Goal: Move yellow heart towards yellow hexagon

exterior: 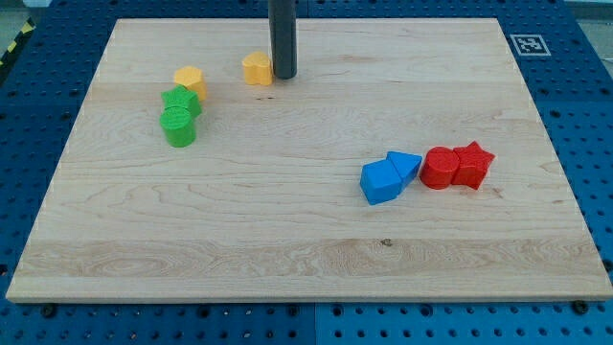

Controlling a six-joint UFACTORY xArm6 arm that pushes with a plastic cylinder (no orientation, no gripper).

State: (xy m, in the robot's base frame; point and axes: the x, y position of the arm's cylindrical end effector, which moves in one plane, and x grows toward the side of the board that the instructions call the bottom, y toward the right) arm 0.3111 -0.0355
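The yellow heart point(257, 69) lies near the view's top, left of centre. My tip point(283, 75) stands right against the heart's right side. The yellow hexagon point(190, 81) lies further to the view's left, about a block's width or two from the heart. It touches a green star-shaped block point(181, 102) just below it.
A green cylinder point(178, 127) sits under the green star. At the view's right lie a blue cube point(380, 181), a blue triangle point(404, 166), a red cylinder point(440, 168) and a red star point(472, 164). The wooden board point(306, 278) rests on a blue pegboard.
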